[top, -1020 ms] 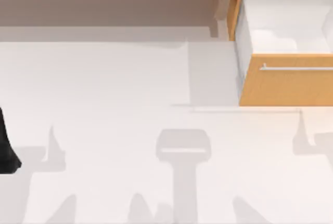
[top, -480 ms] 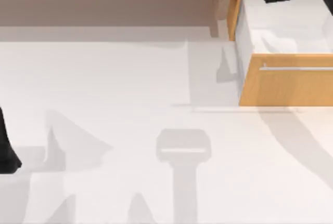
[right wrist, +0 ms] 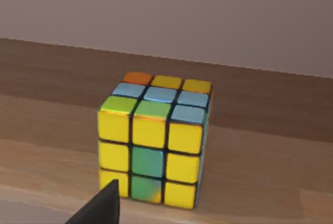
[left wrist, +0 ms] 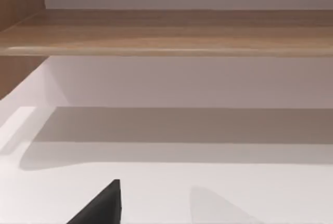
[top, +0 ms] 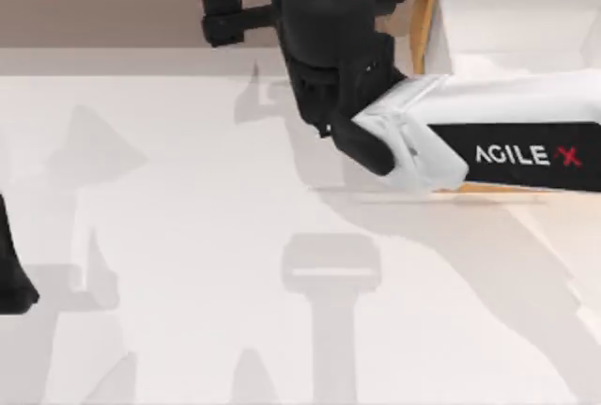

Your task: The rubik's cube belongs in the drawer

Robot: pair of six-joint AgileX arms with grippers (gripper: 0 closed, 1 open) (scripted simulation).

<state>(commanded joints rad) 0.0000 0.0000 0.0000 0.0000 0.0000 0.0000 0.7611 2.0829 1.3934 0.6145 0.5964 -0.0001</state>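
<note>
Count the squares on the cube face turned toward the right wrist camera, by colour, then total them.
Front face of the rubik's cube, standing on the shelf:
Yellow: 7
Green: 2
Total: 9

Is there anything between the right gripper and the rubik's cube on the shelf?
No. The right wrist view shows only bare wooden shelf between the right gripper and the rubik's cube.

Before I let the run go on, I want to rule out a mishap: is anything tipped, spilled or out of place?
Nothing is tipped or spilled. The rubik's cube sits upright on the brown shelf, not yet in the open drawer, with the right gripper close by. The left arm is parked at the table's left edge.
</note>
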